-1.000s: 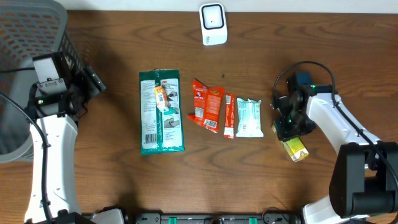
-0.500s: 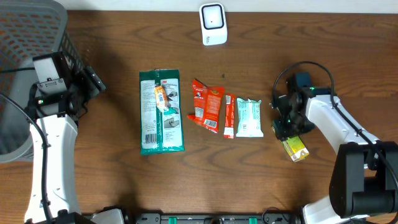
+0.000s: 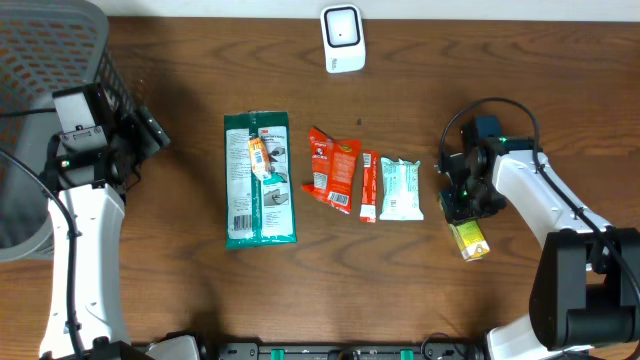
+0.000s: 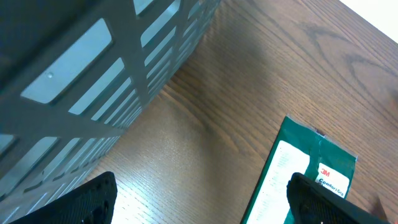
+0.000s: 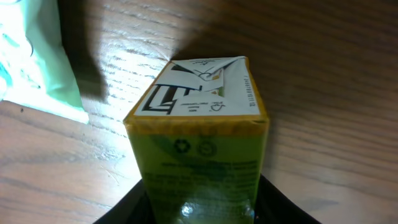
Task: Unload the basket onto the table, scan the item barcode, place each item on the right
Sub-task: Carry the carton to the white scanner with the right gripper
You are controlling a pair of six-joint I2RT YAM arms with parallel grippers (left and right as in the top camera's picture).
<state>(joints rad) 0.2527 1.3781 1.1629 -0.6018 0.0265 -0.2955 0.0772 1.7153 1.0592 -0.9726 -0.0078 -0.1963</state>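
right wrist | right hand (image 5: pixel 198 208) clamped on yellow carton (image 5: pixel 200 140) | left hand (image 4: pixel 200 198) wide open, empty

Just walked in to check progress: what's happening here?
The right gripper is closed on a yellow carton lying on the table beside a row of packets. The left gripper hangs open near the basket, holding nothing. The white scanner sits at the table's far edge, with nothing presented to it.
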